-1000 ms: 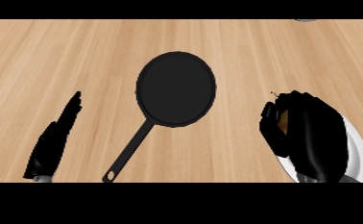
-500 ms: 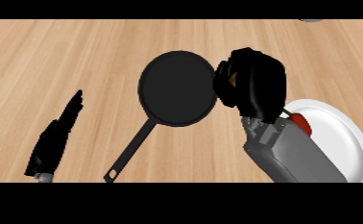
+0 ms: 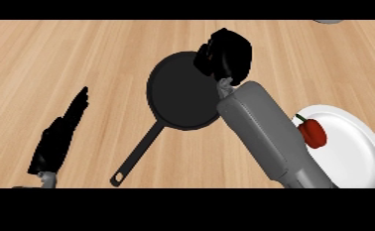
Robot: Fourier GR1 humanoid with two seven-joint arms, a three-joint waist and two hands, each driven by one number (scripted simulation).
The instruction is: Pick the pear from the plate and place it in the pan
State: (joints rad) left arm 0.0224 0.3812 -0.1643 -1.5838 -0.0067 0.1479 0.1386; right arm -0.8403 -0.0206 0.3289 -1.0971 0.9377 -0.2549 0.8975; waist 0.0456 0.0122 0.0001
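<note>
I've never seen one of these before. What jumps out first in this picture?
The black right hand, fingers curled, hangs over the upper right rim of a black pan at the middle of the wooden counter. At the right edge a white plate holds something red. The left hand rests open at the lower left.

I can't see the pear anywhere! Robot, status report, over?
Right hand curled over pan's rim, pear held, mostly hidden. Left hand resting open. Plate holds a red item. Nothing blocking.

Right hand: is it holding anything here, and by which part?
Yes, the pear, in its curled fingers. The right hand is curled over the pan's rim, mostly hiding what it holds. The left hand holds nothing.
</note>
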